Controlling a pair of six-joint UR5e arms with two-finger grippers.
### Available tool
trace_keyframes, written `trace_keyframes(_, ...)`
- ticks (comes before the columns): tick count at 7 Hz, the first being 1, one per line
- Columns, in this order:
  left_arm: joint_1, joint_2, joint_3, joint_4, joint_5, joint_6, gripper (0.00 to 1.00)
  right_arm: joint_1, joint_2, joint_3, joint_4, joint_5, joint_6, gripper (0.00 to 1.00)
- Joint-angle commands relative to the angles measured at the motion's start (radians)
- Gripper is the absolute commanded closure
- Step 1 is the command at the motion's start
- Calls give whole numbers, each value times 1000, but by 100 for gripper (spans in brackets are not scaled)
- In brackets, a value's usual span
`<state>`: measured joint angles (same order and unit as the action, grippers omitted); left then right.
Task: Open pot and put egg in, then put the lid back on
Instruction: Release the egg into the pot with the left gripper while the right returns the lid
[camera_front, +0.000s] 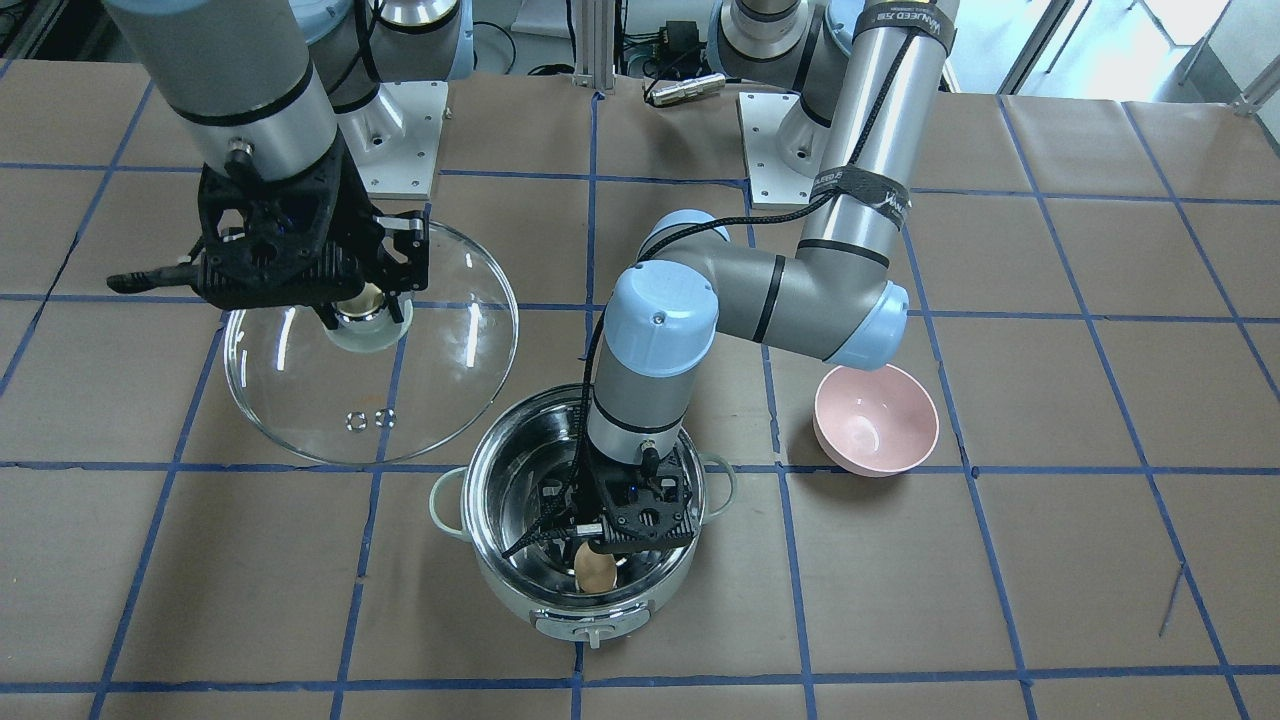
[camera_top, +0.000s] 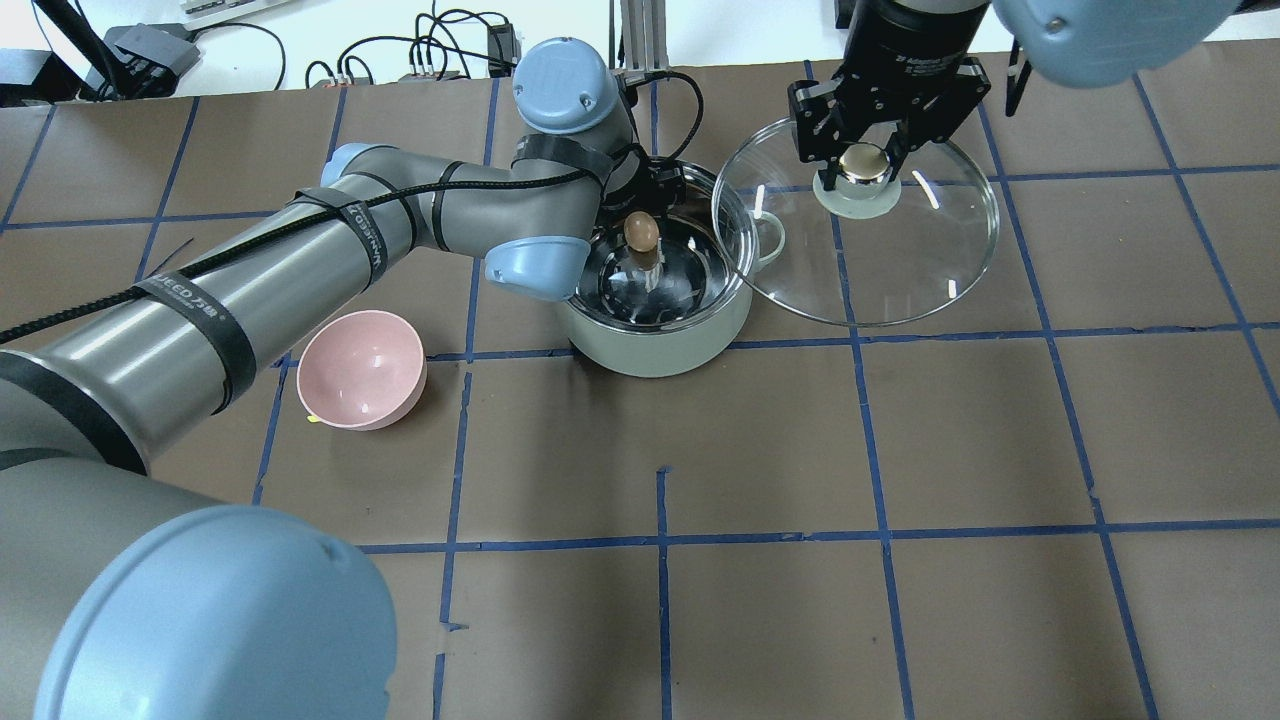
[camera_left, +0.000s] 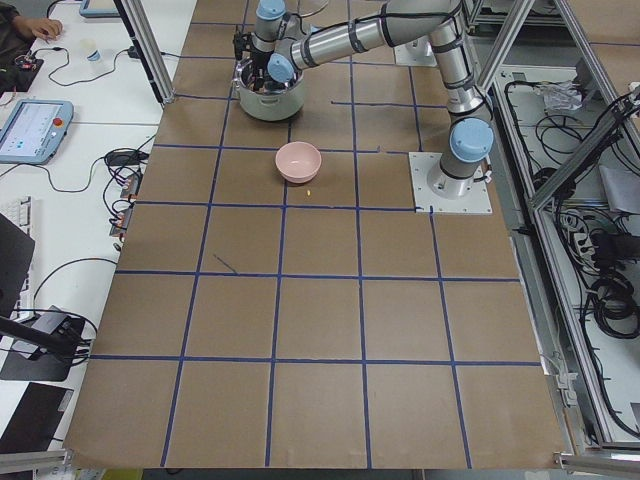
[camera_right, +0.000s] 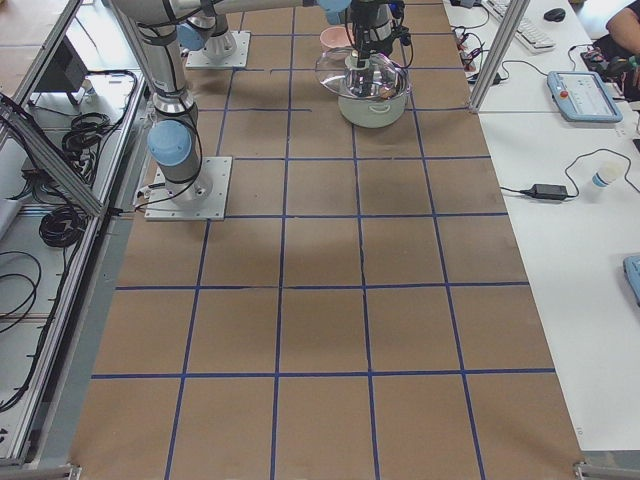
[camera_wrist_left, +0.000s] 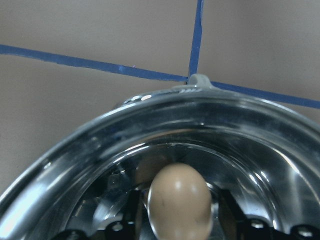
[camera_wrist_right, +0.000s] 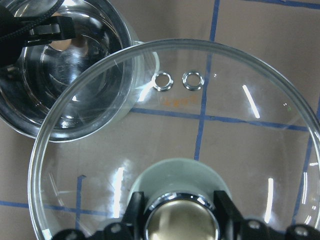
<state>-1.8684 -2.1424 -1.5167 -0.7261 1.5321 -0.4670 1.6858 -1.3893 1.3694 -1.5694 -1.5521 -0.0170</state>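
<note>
Placing egg (camera_top: 641, 231) in pot (camera_top: 660, 348): left gripper (camera_front: 599, 551), clamped on it, should release; right gripper (camera_top: 866, 165) clamps lid (camera_top: 900, 272) by its knob.

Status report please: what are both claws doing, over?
Left claw shut on small tan egg, inside shiny steel pot. Right claw shut on clear glass lid, beside pot. Pink bowl stands apart.

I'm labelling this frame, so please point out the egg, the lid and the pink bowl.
egg (camera_top: 641, 231), overhead view, its upper side.
lid (camera_front: 450, 350), front-facing view, bare glass dome.
pink bowl (camera_top: 345, 350), overhead view, inner wall.
</note>
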Motion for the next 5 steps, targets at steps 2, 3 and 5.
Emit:
trace_keyframes(2, 1, 85, 3, -68, 2, -2, 11, 5, 65, -6, -75, -2, 20, 95)
trace_keyframes(3, 17, 116, 0, -113, 0, -7, 11, 14, 72, -4, -95, 1, 54, 95)
trace_keyframes(5, 104, 236, -28, -283, -10, 5, 10, 63, 116, -4, -144, -5, 92, 95)
